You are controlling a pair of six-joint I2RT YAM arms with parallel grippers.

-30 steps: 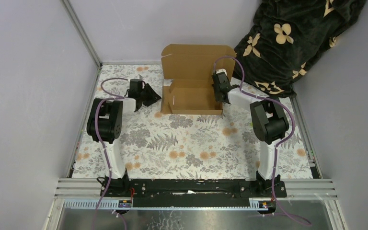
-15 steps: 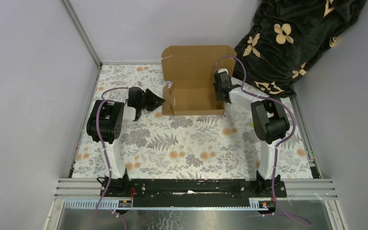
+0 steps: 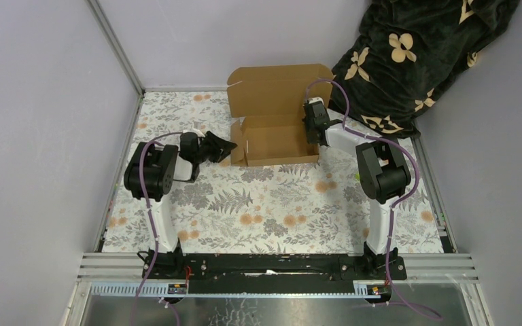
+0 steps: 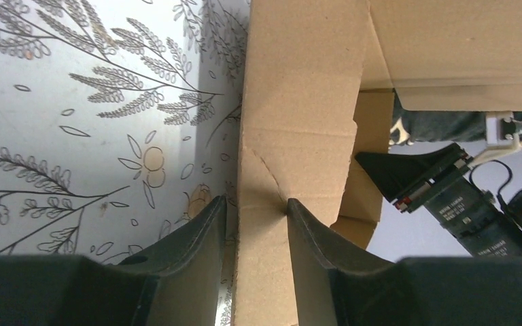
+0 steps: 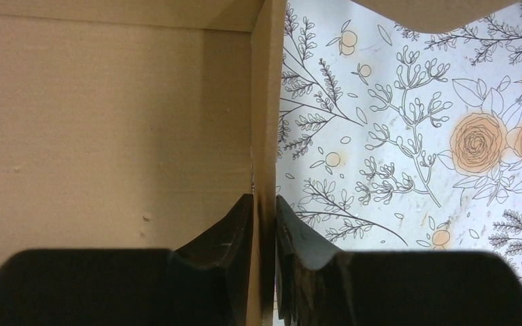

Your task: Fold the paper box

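The paper box [image 3: 275, 139] is brown cardboard standing at the back middle of the table, its lid [image 3: 279, 81] upright behind the shallow tray. My left gripper [image 3: 228, 147] is at the box's left side. In the left wrist view its jaws [image 4: 256, 210] are part-open and straddle the left side flap [image 4: 292, 102]. The right finger touches and dents the flap, and a thin gap shows at the left finger. My right gripper [image 3: 312, 128] is shut on the box's right wall [image 5: 266, 102], with one finger inside and one outside [image 5: 264, 210].
A dark blanket with cream flowers [image 3: 408, 54] lies heaped at the back right, close to the box. Grey walls and a metal rail [image 3: 115, 47] bound the floral tablecloth [image 3: 258, 210]. The arm bases stand at the near edge.
My left gripper has moved right and a little nearer, from beside the box onto its left flap. The right gripper has stayed clamped on the right wall.
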